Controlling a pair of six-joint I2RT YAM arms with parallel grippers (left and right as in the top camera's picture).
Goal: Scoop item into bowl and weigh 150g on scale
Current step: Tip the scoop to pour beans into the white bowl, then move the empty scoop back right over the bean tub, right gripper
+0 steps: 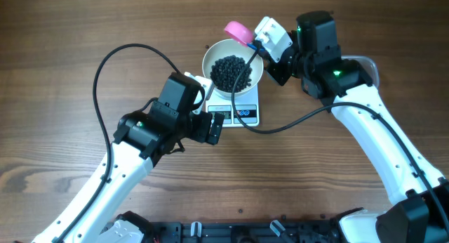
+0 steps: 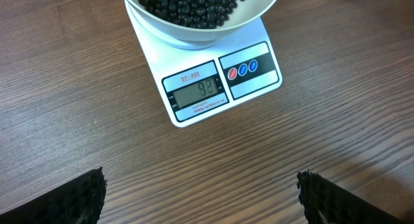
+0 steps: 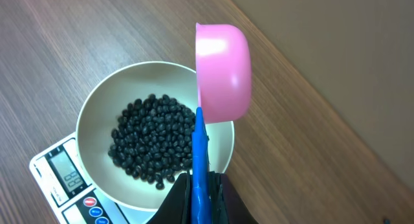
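Observation:
The white bowl (image 1: 210,60) stands on the scale (image 1: 247,115) and holds a dark pile of the item (image 1: 229,71). My right gripper (image 1: 265,52) is shut on the blue handle (image 3: 199,153) of a pink scoop (image 3: 223,68), which is tipped on its side over the bowl's (image 3: 90,114) far rim, above the item (image 3: 155,143). The left gripper (image 1: 215,127) hovers open just in front of the scale, its fingertips (image 2: 84,198) wide apart over bare wood. The scale's (image 2: 259,78) display reads about 92, and the bowl (image 2: 194,33) with the item (image 2: 187,0) fills the view's top edge.
A black cable (image 1: 242,78) from the right arm hangs across the bowl and loops past the scale's right side. A pale clear object (image 1: 366,64) peeks out behind the right arm. The table's edge (image 3: 291,81) runs diagonally just beyond the bowl.

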